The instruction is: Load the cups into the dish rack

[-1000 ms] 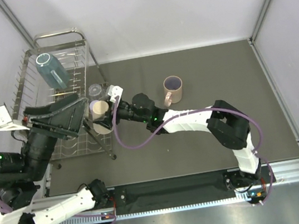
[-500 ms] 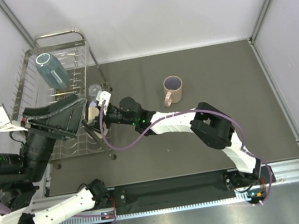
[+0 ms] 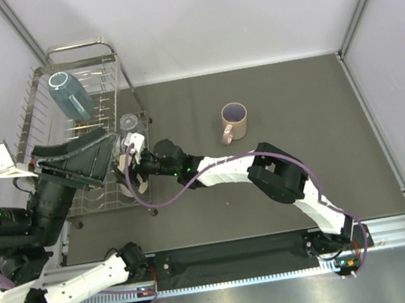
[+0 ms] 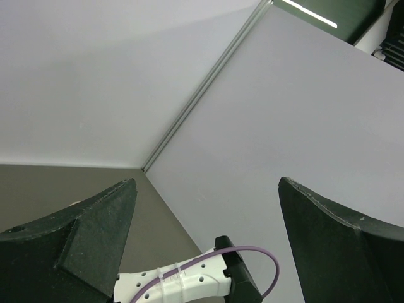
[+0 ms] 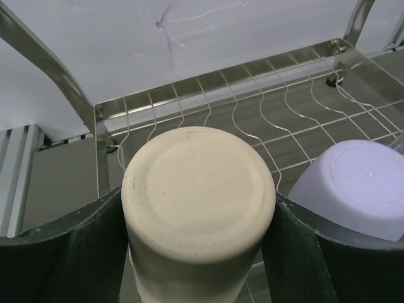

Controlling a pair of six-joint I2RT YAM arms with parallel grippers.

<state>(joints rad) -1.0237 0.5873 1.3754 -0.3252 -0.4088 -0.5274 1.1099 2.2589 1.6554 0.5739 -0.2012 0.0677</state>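
Right wrist view, closest to the work: my right tool [image 5: 199,208] is pinching the beige tumbler [image 5: 199,189] by its sides. One dark finger presses each flank, and the tumbler's flat base faces the lens. Beyond it are the wavy wires of the dish rack [image 5: 221,82], so I judge the tumbler is over the rack and not yet set down. Just to its right sits the lavender tumbler [image 5: 353,186], base toward the camera, with my right finger between the two; I cannot tell whether they touch. To place this well, I would ease the tumbler down until the wires carry it. I would then part the fingers slowly and back out along the same line, so nothing nudges the lavender neighbour. Top external view adds what the wrist view lacks. It shows the teal-blue cup [image 3: 70,95] at the rack's far end, the clear glass [image 3: 129,121] at the rack's right edge, and the pink handled mug [image 3: 234,120] well apart on the table [image 3: 293,92], waiting. It hides the grip itself. Left wrist view shows my left tool [image 4: 207,183] spread wide and empty, facing bare walls.
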